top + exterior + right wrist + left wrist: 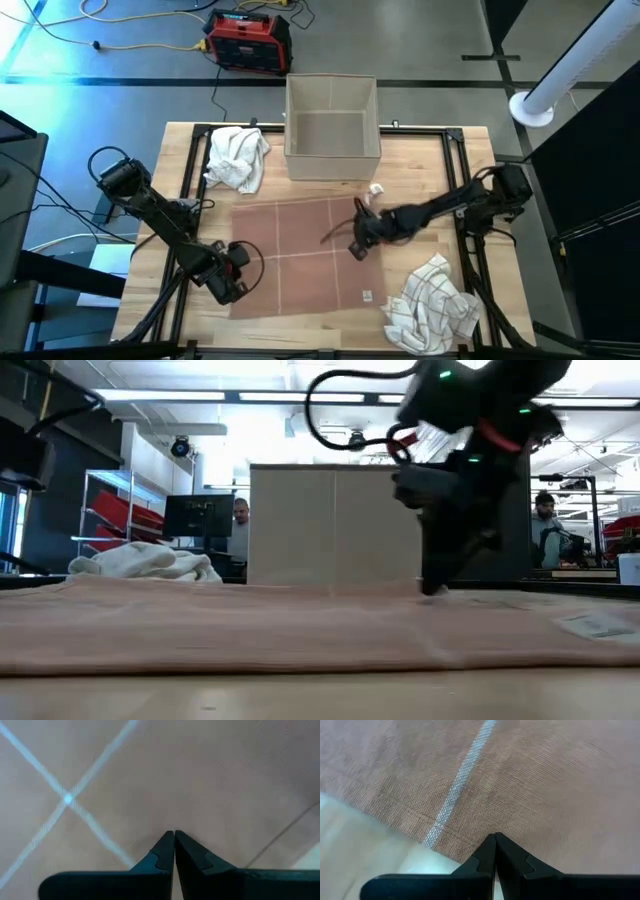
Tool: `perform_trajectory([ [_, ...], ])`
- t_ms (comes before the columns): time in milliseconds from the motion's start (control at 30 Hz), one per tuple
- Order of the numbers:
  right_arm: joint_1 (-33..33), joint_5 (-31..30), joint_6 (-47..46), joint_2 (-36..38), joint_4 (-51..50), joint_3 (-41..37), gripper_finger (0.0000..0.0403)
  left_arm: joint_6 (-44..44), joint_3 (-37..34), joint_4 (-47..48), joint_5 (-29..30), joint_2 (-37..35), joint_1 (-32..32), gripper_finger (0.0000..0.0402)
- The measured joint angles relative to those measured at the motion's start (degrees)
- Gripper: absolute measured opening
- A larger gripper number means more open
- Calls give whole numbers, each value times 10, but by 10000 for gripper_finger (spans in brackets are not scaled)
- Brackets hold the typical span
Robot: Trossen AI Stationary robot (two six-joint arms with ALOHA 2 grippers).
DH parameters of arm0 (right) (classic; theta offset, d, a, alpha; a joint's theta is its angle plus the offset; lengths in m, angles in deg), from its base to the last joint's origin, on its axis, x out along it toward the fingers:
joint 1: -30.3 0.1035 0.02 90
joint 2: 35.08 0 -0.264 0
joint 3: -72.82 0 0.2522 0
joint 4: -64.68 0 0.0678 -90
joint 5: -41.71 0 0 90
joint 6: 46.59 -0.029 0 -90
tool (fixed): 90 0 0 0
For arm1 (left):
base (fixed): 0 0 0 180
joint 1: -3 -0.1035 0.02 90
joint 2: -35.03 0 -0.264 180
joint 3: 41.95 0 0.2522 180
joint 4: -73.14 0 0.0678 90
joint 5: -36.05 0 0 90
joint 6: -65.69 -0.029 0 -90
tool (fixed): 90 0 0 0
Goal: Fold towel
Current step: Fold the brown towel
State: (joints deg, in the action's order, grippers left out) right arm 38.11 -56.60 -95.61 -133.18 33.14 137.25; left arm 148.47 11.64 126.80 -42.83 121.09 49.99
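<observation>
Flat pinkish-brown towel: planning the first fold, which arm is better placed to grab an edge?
Left, probably. The shut left gripper sits at the pinkish-brown striped towel's near-left edge; the shut right gripper hovers just inside its right edge.

no text, label or number can be read anywhere.

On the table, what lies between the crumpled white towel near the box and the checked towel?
The flat brown towel fills that stretch, with the right gripper on it, as the high view shows. White towel; checked towel.
</observation>
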Motion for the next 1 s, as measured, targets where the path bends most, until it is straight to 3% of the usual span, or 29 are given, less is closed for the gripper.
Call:
perform_trajectory([
  [133,-36,57,26,11,-24,17,0,1,14,30,3,0,-1,0],
  [267,-3,93,27,56,-89,47,0,-26,53,61,38,-15,-8,0],
  [500,175,145,-79,142,-168,67,0,-145,124,82,100,-51,-26,0],
  [733,381,204,-220,133,-177,66,0,-279,129,45,89,-70,-63,0],
  [867,429,251,-254,102,-211,66,0,-307,125,46,80,-69,-89,0],
  [1000,422,258,-247,72,-253,47,0,-325,125,41,80,-69,-108,0],
])
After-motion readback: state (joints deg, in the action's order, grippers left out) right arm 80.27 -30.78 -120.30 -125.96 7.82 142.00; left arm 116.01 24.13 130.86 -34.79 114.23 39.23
